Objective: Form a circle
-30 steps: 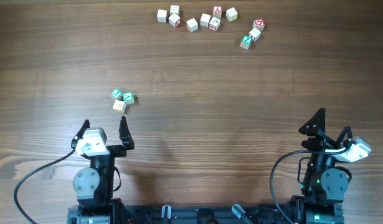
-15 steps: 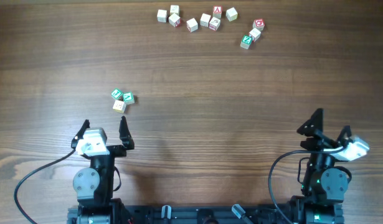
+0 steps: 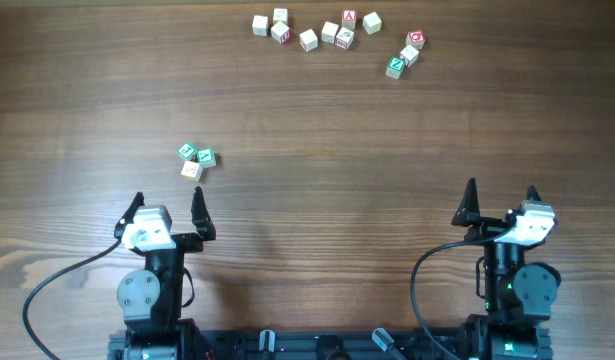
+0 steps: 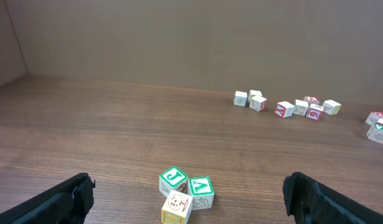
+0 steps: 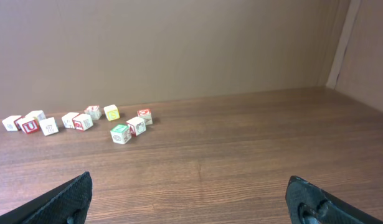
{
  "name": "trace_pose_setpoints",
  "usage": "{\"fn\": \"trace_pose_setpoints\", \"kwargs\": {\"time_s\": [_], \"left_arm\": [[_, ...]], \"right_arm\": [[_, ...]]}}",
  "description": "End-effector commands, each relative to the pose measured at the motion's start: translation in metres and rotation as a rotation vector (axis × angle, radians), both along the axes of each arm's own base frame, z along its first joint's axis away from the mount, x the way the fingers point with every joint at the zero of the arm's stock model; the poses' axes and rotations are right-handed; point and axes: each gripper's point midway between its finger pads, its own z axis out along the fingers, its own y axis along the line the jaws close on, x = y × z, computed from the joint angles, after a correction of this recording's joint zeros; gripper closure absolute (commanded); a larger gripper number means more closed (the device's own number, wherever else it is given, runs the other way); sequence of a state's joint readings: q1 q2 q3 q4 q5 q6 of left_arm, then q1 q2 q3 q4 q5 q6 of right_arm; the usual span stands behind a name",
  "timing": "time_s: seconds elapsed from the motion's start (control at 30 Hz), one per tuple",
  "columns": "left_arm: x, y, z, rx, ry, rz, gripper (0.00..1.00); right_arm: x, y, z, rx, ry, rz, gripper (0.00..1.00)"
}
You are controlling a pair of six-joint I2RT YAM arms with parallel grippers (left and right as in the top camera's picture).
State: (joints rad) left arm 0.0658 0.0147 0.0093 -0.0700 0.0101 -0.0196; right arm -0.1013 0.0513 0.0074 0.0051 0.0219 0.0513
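Observation:
The circle (image 3: 196, 160) is a tight cluster of three small wooden cubes on the left of the table: two with green faces, one with yellowish marks. In the left wrist view these cubes (image 4: 185, 193) lie just ahead, between the wide-apart black fingers (image 4: 66, 199). My left gripper (image 3: 167, 200) stands open a short way nearer than the cluster, holding nothing. My right gripper (image 3: 501, 190) is open at the near right over bare wood, its fingers (image 5: 60, 202) spread wide and empty.
Several loose letter cubes (image 3: 312, 30) lie scattered along the far edge, also seen as a row of cubes (image 5: 79, 119) in the right wrist view. A green-faced cube (image 3: 395, 67) and a red-marked one (image 3: 415, 40) sit at their right end. Brown walls stand behind the table.
The right gripper has swung to the left and now points straight ahead. The left arm and all cubes have stayed still.

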Motion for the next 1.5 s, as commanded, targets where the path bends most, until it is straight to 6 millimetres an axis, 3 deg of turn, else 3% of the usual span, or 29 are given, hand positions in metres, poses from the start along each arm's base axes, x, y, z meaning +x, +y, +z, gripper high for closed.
{"fn": "trace_pose_setpoints", "kwargs": {"time_s": [0.0, 1.47], "left_arm": [[-0.0004, -0.0017, -0.0005, 0.014, -0.002, -0.014, 0.0], [-0.0002, -0.0024, -0.0012, 0.014, 0.001, -0.016, 0.0]], "right_arm": [[-0.002, 0.0035, 0.0095, 0.003, -0.045, 0.02, 0.0], [-0.0023, 0.0036, 0.0103, -0.003, -0.048, 0.021, 0.0]]}}
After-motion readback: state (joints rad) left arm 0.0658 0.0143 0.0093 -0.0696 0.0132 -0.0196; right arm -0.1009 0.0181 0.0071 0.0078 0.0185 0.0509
